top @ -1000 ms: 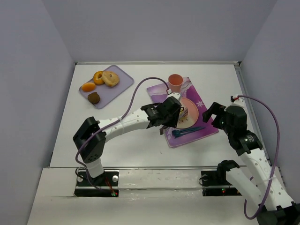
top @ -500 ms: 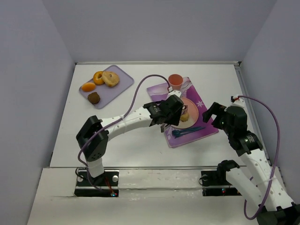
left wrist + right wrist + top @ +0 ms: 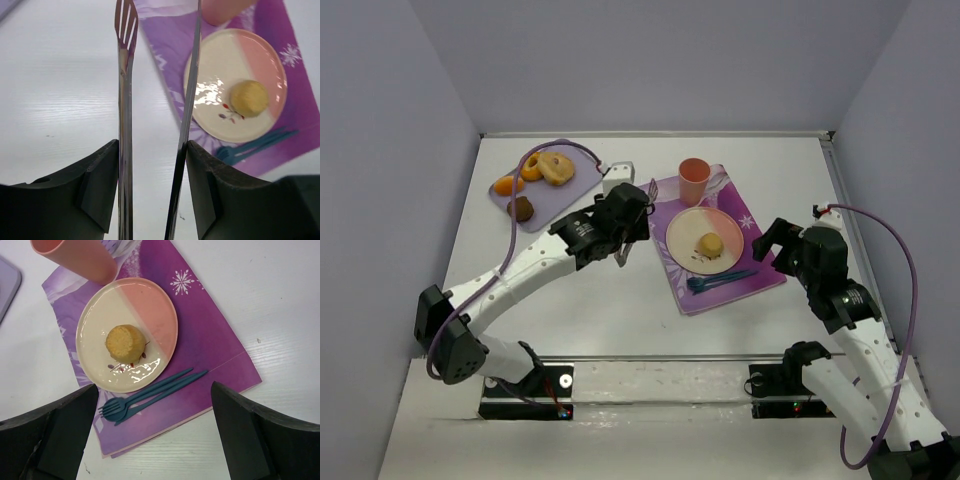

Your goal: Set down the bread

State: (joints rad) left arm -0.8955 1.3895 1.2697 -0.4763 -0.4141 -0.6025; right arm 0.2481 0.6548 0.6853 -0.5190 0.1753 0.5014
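Note:
The bread (image 3: 708, 243), a small round yellow bun, lies on the cream-and-pink plate (image 3: 680, 232), free of the tongs. It also shows in the left wrist view (image 3: 249, 98) and the right wrist view (image 3: 125, 343). My left gripper (image 3: 632, 228) (image 3: 152, 145) is shut on metal tongs (image 3: 125, 75), which stand open and empty over the white table, left of the plate (image 3: 220, 65). My right gripper (image 3: 775, 240) (image 3: 154, 387) is open and empty, hovering to the right of the plate.
The plate sits on a purple placemat (image 3: 755, 275) with an orange cup (image 3: 693, 178) behind it and a blue fork and knife (image 3: 720, 281) in front. A lavender tray (image 3: 555, 195) with other pastries lies at the back left. Walls enclose the table.
My left arm has swung left, away from the plate, with the tongs. The bread now lies uncovered on the plate. The right arm has not moved.

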